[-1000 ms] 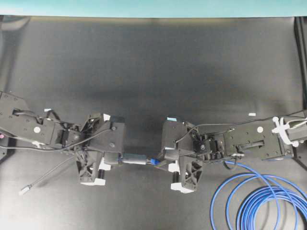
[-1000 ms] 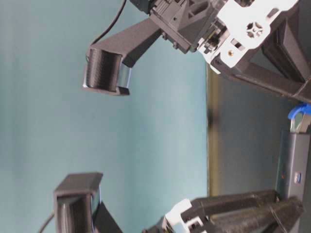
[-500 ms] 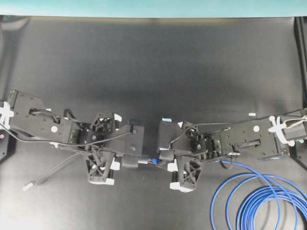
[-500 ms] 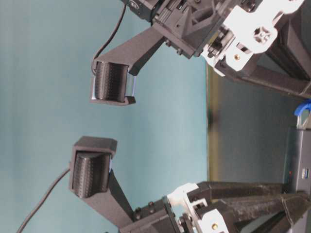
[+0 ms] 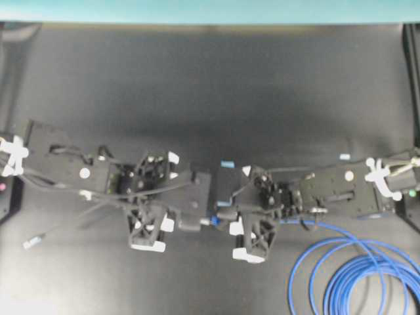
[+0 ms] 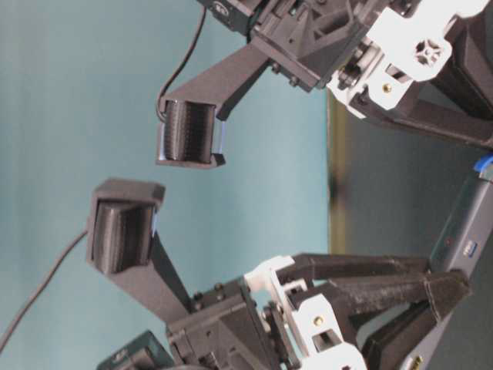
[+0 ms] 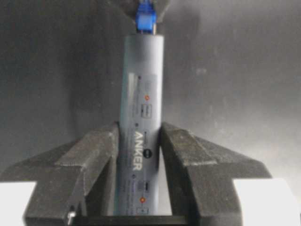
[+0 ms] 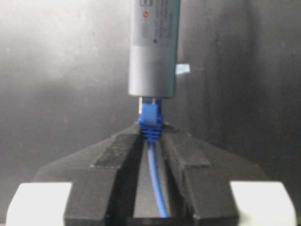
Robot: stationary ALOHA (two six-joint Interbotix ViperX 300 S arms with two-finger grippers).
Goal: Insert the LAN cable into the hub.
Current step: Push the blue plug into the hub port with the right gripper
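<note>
So that socket faces plug, my left pincer (image 7: 138, 155) pinches hub (image 7: 141, 122) level; right pincer (image 8: 151, 141) pinches cable (image 8: 155, 179) behind plug (image 8: 150, 117), aligned.

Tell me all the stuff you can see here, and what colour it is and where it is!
Hub: one, dark grey bar marked ANKER, held off the table between the two arms.
LAN cable: one, bright blue, looped at the table's lower right; its plug is at the hub's end port.
Hub cord: one, thin grey with a silver plug, lying lower left.
Tape bits: two, pale, on the table.
Table: one, black.
Backdrop: teal.
Left gripper: black, shut on the hub.
Right gripper: black, shut on the cable just behind the plug.
</note>
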